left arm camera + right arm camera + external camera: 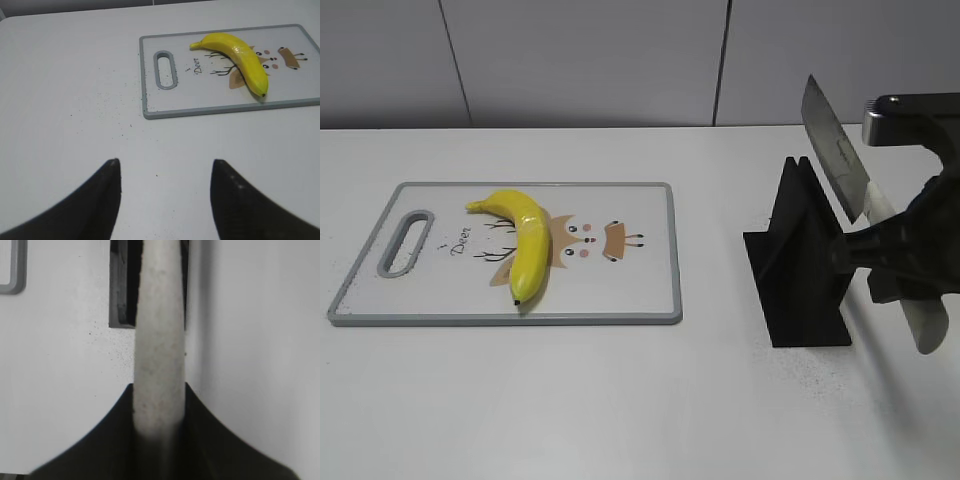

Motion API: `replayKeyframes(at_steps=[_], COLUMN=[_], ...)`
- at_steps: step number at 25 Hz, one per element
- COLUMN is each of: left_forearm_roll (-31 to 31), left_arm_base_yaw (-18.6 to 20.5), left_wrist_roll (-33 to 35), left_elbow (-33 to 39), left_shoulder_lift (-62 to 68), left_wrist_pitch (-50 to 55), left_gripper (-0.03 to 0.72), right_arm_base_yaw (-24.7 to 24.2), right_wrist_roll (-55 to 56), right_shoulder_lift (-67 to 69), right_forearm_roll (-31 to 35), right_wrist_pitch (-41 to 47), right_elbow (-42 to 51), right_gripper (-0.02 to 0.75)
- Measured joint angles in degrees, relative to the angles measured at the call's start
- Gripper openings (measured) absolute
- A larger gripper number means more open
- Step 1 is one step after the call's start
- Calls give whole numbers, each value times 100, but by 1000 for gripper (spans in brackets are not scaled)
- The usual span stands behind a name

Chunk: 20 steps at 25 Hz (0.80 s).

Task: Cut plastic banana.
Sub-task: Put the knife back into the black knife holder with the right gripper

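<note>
The plastic banana (523,240) lies whole on a white cutting board (630,290) with a grey rim. It also shows in the left wrist view (240,55), far ahead and right of my open, empty left gripper (165,162). My right gripper (880,245) is shut on the white handle (159,340) of a knife. The knife blade (835,150) points up and left, just above a black knife stand (800,270) at the right.
The cutting board has a handle slot (408,242) at its left end and a deer drawing in the middle. Bare white table lies between the board and the knife stand, and in front of both. A grey wall stands behind.
</note>
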Motion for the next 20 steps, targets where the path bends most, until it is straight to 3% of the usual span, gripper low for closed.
replayKeyframes(at_steps=[20], left_forearm_roll=[0], left_arm_base_yaw=[0], left_wrist_roll=[0], left_elbow=[0], left_shoulder_lift=[0], left_wrist_pitch=[0], left_gripper=[539], right_arm_base_yaw=[0], right_wrist_roll=[27], right_shoulder_lift=[610], right_forearm_roll=[71], right_wrist_pitch=[-301], right_elbow=[0], right_gripper=[160])
